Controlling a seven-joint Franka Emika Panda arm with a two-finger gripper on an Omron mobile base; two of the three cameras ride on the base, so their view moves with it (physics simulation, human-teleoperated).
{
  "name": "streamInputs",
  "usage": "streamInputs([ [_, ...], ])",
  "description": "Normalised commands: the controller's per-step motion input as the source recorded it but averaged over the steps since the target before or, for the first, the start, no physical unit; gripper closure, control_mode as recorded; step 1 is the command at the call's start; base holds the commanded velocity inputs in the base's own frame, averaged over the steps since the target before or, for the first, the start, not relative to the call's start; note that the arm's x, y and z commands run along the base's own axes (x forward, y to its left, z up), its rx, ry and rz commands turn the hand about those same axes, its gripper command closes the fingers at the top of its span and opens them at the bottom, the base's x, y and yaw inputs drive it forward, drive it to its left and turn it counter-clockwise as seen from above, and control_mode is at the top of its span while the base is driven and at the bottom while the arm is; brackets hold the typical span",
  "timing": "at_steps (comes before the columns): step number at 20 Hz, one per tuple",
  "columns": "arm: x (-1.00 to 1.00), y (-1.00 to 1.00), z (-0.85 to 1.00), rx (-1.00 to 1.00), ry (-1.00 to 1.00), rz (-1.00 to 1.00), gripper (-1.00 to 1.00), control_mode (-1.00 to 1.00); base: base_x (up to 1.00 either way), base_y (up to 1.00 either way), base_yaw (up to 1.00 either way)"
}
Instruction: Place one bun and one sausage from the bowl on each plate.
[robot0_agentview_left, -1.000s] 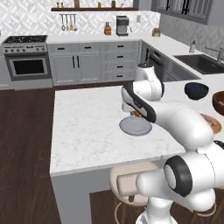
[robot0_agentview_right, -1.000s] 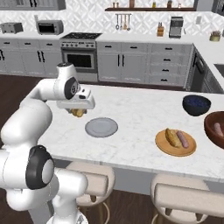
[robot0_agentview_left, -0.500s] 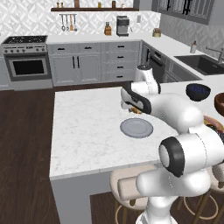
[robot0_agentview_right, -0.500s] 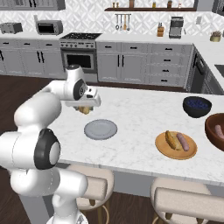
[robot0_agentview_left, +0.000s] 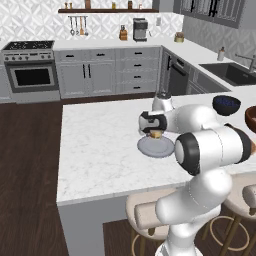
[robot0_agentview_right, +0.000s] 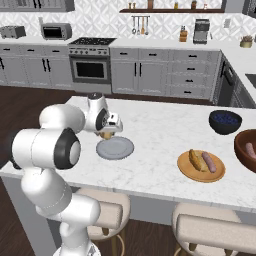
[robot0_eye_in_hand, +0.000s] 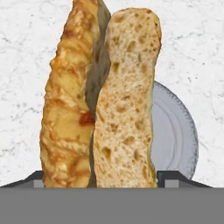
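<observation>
Over the last second my gripper (robot0_agentview_left: 156, 134) has carried the bun (robot0_eye_in_hand: 103, 96) a short way closer, and it now hangs right at the far edge of the pale grey plate (robot0_agentview_right: 115, 148). The base has not shifted; only the arm has moved in both base views. I judge this means the bun is nearly ready to set down there.

The tan plate (robot0_agentview_right: 201, 166) already holds a bun and a sausage. The wooden bowl (robot0_agentview_right: 246, 150), at the right end of the bench, shows a sausage inside.

My arm reaches forward and low, hand pointing down. My gripper is closed on the bun, which fills the hand view, with the grey plate behind it.
</observation>
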Motion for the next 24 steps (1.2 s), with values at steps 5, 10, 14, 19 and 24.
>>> streamInputs([
  [5, -0.37, 0.00, -0.29, 0.00, 0.06, 0.00, 1.00, -1.00, 0.00, 0.00, 0.00],
  [10, -0.15, 0.00, -0.35, 0.00, 0.03, 0.00, 1.00, -1.00, 0.00, 0.00, 0.00],
  [14, 0.00, 0.00, -0.31, 0.00, 0.06, 0.00, 1.00, -1.00, 0.00, 0.00, 0.00],
  [19, 0.08, 0.00, -0.07, 0.00, 0.00, 0.00, -1.00, -1.00, 0.00, 0.00, 0.00],
  [24, 0.10, 0.00, 0.00, 0.00, 0.00, 0.00, -1.00, -1.00, 0.00, 0.00, 0.00],
])
